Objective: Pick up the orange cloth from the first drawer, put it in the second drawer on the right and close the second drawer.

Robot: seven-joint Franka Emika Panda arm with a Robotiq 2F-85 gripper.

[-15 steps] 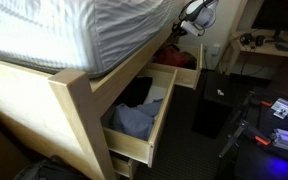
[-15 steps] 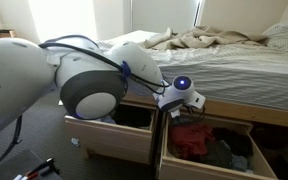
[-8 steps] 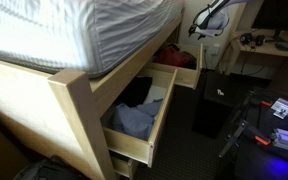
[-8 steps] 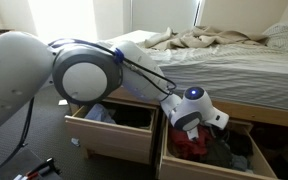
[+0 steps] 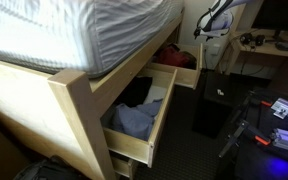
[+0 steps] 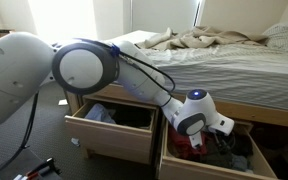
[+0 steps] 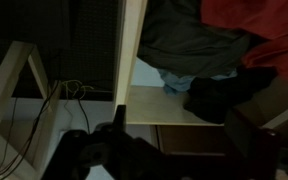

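Note:
The orange cloth (image 6: 189, 141) lies bunched in the open right-hand drawer (image 6: 174, 160), on top of dark clothes. It shows as a reddish heap (image 5: 174, 58) in the far drawer and fills the top right of the wrist view (image 7: 256, 28). My gripper (image 6: 222, 125) hangs just over that drawer, beside the cloth and apart from it. In the wrist view the gripper (image 7: 184, 122) is open, its dark fingers (image 7: 117, 120) spread wide with only the drawer's wooden wall between them. The gripper (image 5: 216, 20) sits high beyond the far drawer.
The other drawer (image 6: 109, 140) is also open, with a blue cloth (image 5: 134, 120) and a dark garment inside. The bed (image 6: 234, 60) overhangs both drawers. A desk (image 5: 269, 48) and a dark box (image 5: 216, 105) stand close by.
The jaws have opened and the orange cloth still lies in the right drawer. The gripper has sunk lower and shifted further along that drawer.

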